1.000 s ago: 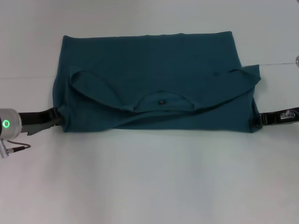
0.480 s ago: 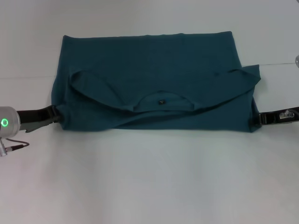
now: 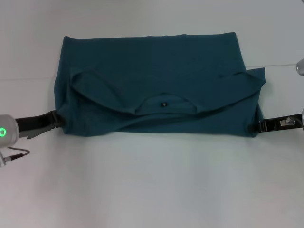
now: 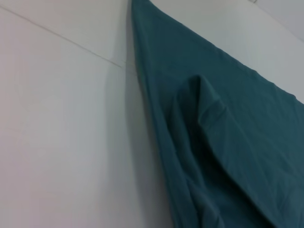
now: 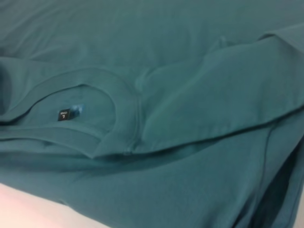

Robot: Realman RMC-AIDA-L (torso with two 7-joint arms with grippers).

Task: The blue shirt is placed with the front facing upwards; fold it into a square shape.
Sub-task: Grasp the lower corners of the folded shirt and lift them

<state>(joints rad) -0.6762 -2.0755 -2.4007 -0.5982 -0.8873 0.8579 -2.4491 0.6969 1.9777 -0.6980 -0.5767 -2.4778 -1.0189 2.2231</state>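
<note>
The blue shirt (image 3: 152,71) lies on the white table as a wide rectangle, doubled over. Its neckline with the small black label (image 3: 164,103) faces me near the front edge, and both sleeves are folded inward. My left gripper (image 3: 58,119) lies low on the table against the shirt's front left corner. My right gripper (image 3: 255,126) reaches the front right corner and overlaps the cloth there. The left wrist view looks along the shirt's (image 4: 228,142) side edge and a folded sleeve. The right wrist view shows the collar and the label (image 5: 63,114). The print is hidden.
The white table (image 3: 152,185) stretches bare in front of the shirt and behind it. A thin seam line (image 3: 23,78) crosses the tabletop at the level of the shirt's middle. A bit of metal (image 3: 300,66) shows at the right border.
My left wrist has slid slightly left and down while its tip stays at the corner. My right gripper has moved a little left and down, and the shirt's front right corner has shifted with it.
</note>
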